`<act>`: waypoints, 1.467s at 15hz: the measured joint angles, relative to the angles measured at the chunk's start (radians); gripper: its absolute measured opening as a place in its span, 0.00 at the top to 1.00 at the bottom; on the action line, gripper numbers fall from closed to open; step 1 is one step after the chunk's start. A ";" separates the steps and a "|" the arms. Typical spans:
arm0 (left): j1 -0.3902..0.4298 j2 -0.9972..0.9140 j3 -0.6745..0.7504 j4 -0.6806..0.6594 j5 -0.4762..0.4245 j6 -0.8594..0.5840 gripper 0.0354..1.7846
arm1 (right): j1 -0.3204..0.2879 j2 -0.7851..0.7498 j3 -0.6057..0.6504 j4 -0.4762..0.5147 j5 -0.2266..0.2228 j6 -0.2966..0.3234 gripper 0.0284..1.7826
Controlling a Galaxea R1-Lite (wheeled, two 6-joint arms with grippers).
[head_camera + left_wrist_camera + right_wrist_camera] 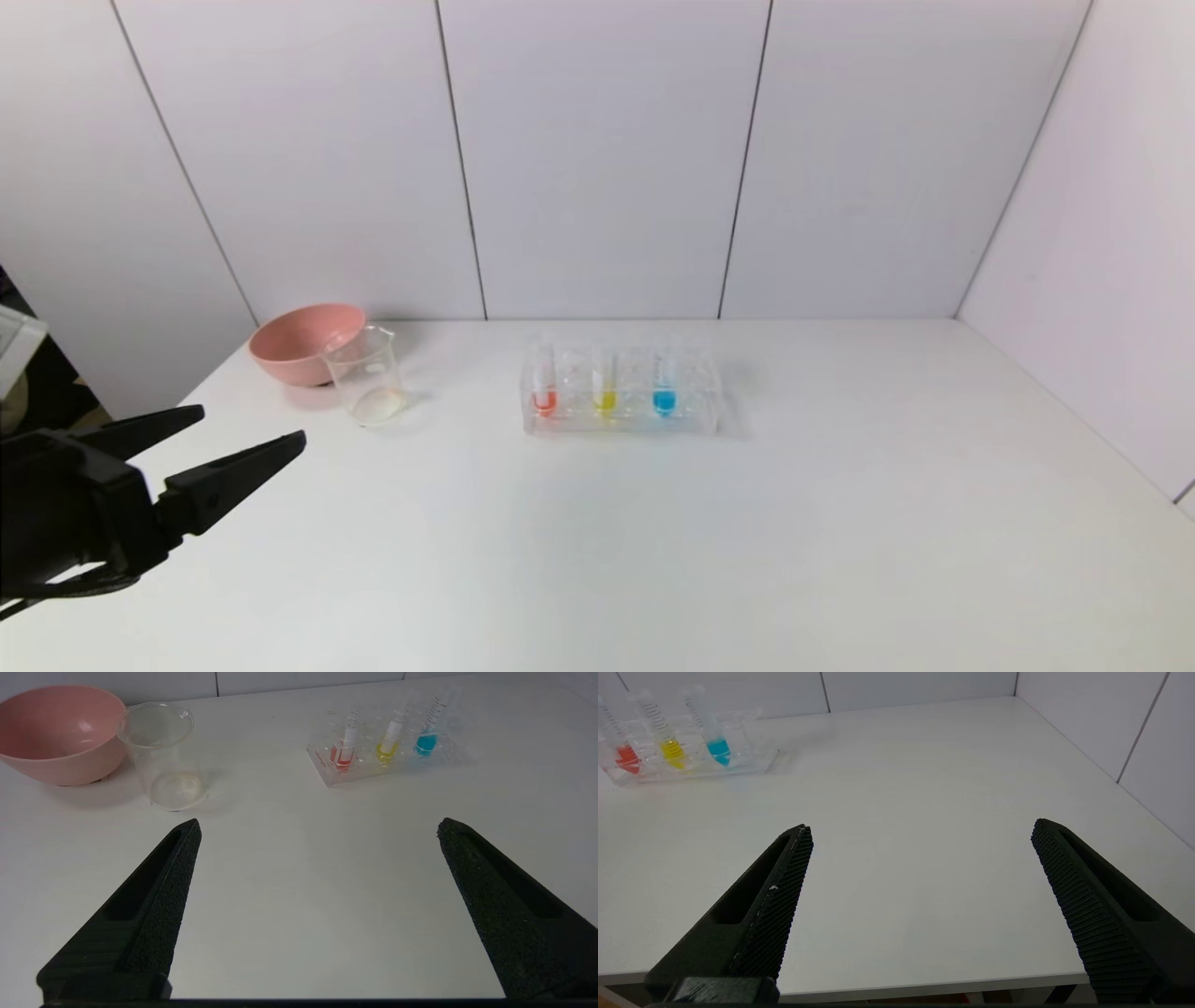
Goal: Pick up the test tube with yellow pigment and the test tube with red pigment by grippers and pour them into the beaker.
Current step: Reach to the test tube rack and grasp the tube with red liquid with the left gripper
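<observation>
Left gripper (pixel 250 427) hovers over the table (pixel 653 541), fingers spread. Beaker (pixel 366 375) touches pink bowl (pixel 303 342). The rack (pixel 624 392) holds red (pixel 544 379), yellow (pixel 604 381) and blue (pixel 664 381) test tubes; graduations unreadable. Right gripper (pixel 920 833): fingers spread.

A smooth matt white table (pixel 653 541) is carrying a glossy clear glass beaker (pixel 366 375), a satin pink plastic bowl (pixel 299 343) and a transparent plastic rack (pixel 624 422), while matt black rough-textured gripper fingers (pixel 163 905) are showing.
</observation>
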 joint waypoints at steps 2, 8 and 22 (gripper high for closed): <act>-0.013 0.086 -0.040 -0.032 0.013 0.023 0.06 | 0.000 0.000 0.000 0.000 0.000 0.000 0.04; -0.123 0.300 -0.083 -0.156 0.016 0.041 0.56 | 0.000 0.000 0.000 0.000 0.000 0.000 0.04; -0.260 0.619 -0.199 -0.233 0.049 -0.007 0.81 | 0.000 0.000 0.000 0.000 0.000 0.000 0.04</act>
